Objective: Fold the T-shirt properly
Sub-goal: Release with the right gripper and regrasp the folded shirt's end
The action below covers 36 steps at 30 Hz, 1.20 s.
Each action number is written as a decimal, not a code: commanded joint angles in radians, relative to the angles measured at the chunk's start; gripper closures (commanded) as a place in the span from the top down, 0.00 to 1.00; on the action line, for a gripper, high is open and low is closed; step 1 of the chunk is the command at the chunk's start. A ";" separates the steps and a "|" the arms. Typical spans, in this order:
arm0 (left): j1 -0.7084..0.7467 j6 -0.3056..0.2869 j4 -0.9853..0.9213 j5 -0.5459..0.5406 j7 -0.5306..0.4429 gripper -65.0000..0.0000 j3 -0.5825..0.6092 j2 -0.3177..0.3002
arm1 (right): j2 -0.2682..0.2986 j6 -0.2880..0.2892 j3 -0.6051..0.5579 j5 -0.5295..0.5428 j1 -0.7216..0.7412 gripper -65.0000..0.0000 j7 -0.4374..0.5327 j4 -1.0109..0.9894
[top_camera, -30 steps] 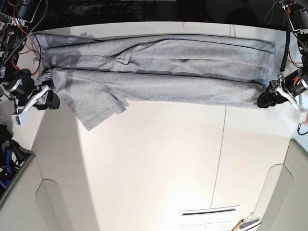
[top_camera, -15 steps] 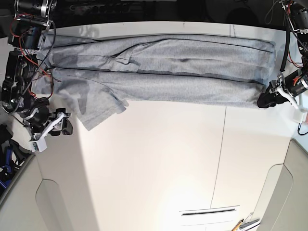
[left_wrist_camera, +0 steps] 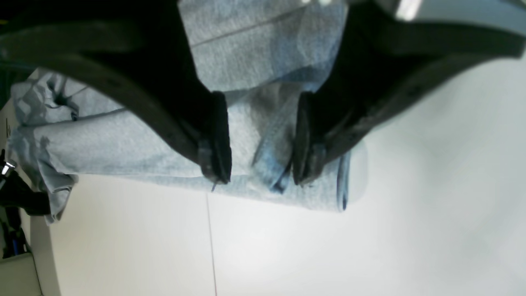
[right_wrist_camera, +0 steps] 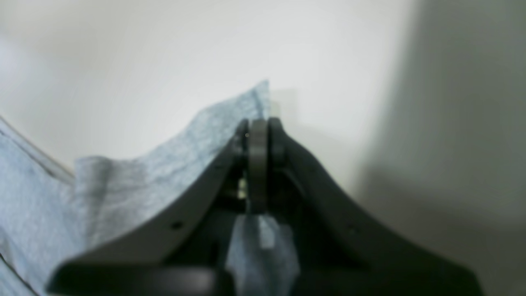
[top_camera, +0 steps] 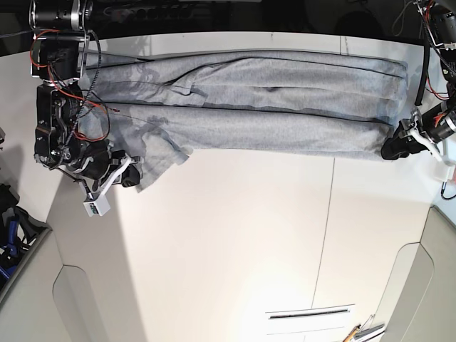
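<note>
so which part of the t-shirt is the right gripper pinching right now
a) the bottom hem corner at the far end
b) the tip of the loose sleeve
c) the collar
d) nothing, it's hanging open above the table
b: the right wrist view shows the right gripper with its jaws closed on a thin edge of the T-shirt, and in the base view it sits at the tip of the loose sleeve.

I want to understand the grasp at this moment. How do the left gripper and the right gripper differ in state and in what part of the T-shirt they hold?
The right gripper is shut on the T-shirt, pinching the sleeve edge. The left gripper stands wider, its jaws set around the folded hem corner. Both work at the shirt's near edge, at opposite ends, on the white table.
</note>
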 commanded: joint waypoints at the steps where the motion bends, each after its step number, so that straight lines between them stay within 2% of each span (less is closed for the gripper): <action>1: -0.013 -0.009 0.017 -0.024 -0.018 0.43 -0.008 -0.024 | 0.013 -0.002 0.005 0.007 0.018 0.00 -0.027 0.038; 6: -0.013 -0.009 0.017 -0.024 -0.018 0.43 -0.008 -0.024 | 0.012 -0.002 0.005 0.117 -0.009 0.00 -0.222 0.220; 8: -0.014 -0.009 0.017 -0.024 -0.018 0.43 -0.008 -0.024 | 0.007 -0.001 0.005 0.140 -0.052 0.00 -0.256 0.334; 13: -0.013 -0.009 0.017 -0.024 -0.018 0.43 -0.008 -0.024 | -0.047 -0.002 0.005 0.129 -0.220 0.00 -0.274 0.642; 17: -0.013 -0.009 0.017 -0.024 -0.018 0.43 -0.008 -0.024 | -0.112 -0.002 0.005 0.149 -0.369 0.00 -0.290 0.793; 22: -0.013 -0.009 0.017 -0.024 -0.018 0.43 -0.008 -0.024 | -0.163 0.000 0.005 0.211 -0.518 0.00 -0.290 0.845; 26: -0.013 -0.009 0.017 -0.024 -0.018 0.43 -0.008 -0.024 | -0.167 0.000 0.005 0.220 -0.592 0.00 -0.290 0.845; 30: -0.013 -0.009 0.017 -0.029 -0.022 0.43 -0.008 -0.024 | -0.167 0.000 0.005 0.219 -0.605 0.00 -0.290 0.845; 31: -0.014 -0.009 0.017 -0.029 -0.022 0.43 -0.008 -0.024 | -0.167 0.000 0.005 0.219 -0.605 0.05 -0.289 0.845; 33: -0.014 -0.009 0.017 -0.036 -0.022 0.43 -0.008 -0.024 | -0.167 0.000 0.005 0.237 -0.605 0.37 -0.290 0.845; 34: -0.014 -0.009 0.017 -0.041 -0.022 0.43 -0.008 -0.024 | -0.167 0.000 0.005 0.254 -0.605 0.47 -0.290 0.845; 36: -0.014 -0.009 0.018 -0.051 -0.021 0.43 -0.009 -0.025 | -0.167 0.000 0.005 0.280 -0.605 0.50 -0.293 0.857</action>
